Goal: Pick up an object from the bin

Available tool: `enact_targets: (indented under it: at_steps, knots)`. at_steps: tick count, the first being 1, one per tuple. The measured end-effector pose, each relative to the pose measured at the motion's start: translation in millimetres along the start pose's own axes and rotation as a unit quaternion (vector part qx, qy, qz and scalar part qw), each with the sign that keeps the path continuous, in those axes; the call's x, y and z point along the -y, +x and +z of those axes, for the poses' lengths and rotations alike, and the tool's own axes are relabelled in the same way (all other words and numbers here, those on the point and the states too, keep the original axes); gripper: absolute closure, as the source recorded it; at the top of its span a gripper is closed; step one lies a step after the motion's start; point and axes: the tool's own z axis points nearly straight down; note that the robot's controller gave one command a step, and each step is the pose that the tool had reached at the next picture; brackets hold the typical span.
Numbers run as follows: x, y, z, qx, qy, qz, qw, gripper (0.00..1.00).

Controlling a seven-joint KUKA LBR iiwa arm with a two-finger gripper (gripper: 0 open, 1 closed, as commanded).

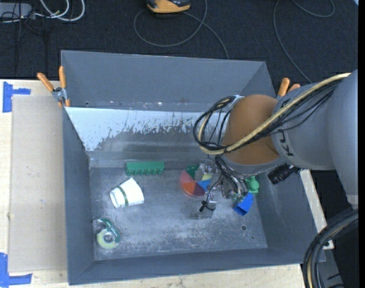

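Small plastic toys lie in a heap (200, 175) at three o'clock in the grey metal bin (164, 227): a red round piece (190, 186) at the heap's nine o'clock, a blue block (244, 205) at four, a green piece (253, 185) at two

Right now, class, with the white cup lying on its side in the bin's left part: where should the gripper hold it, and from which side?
Probably mid-body, from straight above. The white cup lies tipped over, clear of the green block, so a grip can close across its round sides. The gripper stands off to its right.
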Motion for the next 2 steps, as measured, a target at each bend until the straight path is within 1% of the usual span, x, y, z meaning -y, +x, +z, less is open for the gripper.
enact_targets:
  at_steps: [1, 2]
  knots:
    - [52.4, 1.2, 12.5, -0.0007, 0.0, -0.091, 0.9959, 1.0]
    - [52.4, 1.2, 12.4, -0.0007, 0.0, -0.091, 0.9959, 1.0]
